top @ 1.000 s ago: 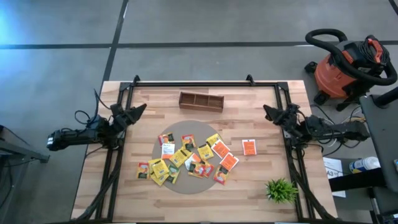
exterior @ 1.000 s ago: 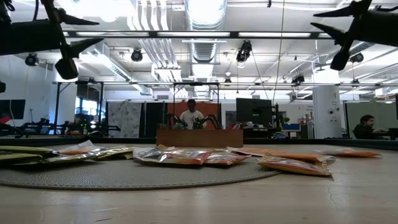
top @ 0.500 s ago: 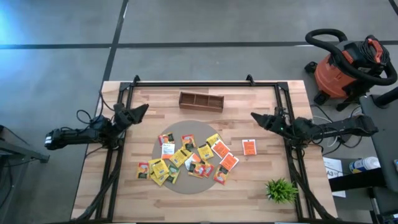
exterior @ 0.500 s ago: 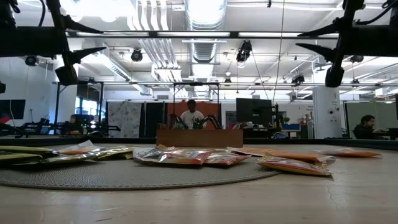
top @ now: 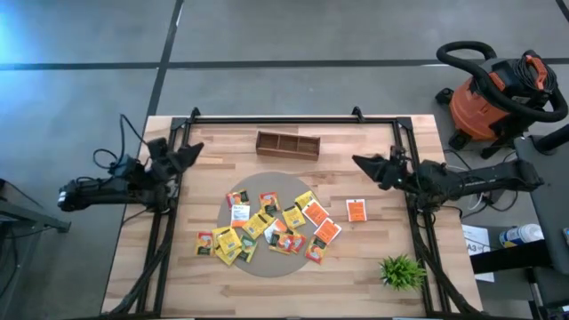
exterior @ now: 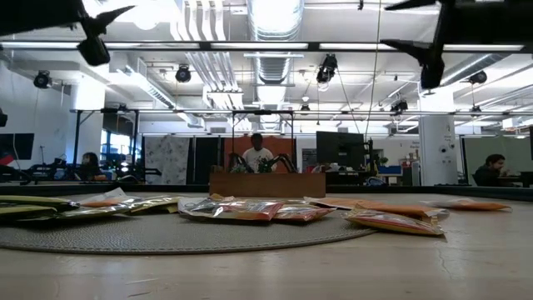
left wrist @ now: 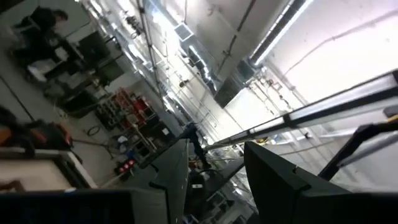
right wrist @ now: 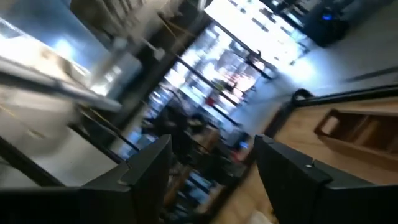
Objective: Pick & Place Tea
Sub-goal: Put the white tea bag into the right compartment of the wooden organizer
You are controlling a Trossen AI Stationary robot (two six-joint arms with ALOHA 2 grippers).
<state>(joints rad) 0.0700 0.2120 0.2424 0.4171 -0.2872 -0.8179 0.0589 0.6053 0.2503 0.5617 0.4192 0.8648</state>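
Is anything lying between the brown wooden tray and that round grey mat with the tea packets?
No. From above, only bare wood separates the brown wooden divided tray from the round grey mat.

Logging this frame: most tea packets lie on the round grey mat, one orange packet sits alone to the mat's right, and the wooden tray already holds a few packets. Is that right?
Not quite. In the high view the wooden tray holds nothing; its compartments show only bare wood. The rest stands: most tea packets lie on the round grey mat, and one orange packet sits alone to the mat's right.
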